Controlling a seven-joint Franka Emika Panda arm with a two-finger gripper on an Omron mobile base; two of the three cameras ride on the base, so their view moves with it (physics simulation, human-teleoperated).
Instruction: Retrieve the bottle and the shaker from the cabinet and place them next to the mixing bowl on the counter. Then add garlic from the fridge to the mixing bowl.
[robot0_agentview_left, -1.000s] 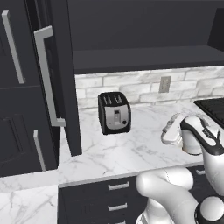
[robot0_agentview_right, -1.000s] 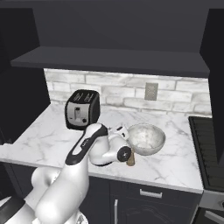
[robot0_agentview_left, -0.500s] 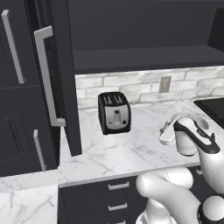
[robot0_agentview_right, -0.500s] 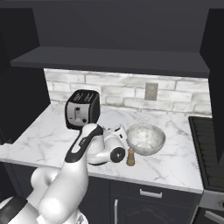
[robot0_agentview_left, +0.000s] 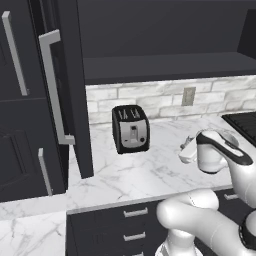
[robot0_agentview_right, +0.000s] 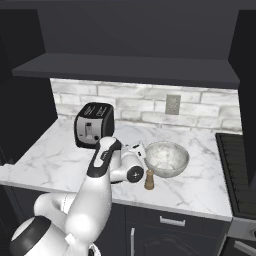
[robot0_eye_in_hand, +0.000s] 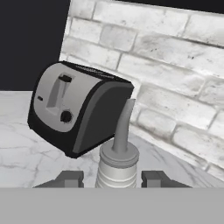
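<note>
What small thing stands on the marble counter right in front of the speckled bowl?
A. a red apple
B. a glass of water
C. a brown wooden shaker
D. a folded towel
C: the right base view shows the brown wooden shaker standing upright on the counter, just in front of the mixing bowl and beside the robot's wrist.

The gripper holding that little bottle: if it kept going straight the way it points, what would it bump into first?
Most likely the toaster. In the hand view the gripper, shut on the bottle, faces the toaster, with the brick wall behind it. The bottle's nozzle would probably touch first, though depth is hard to judge.
</note>
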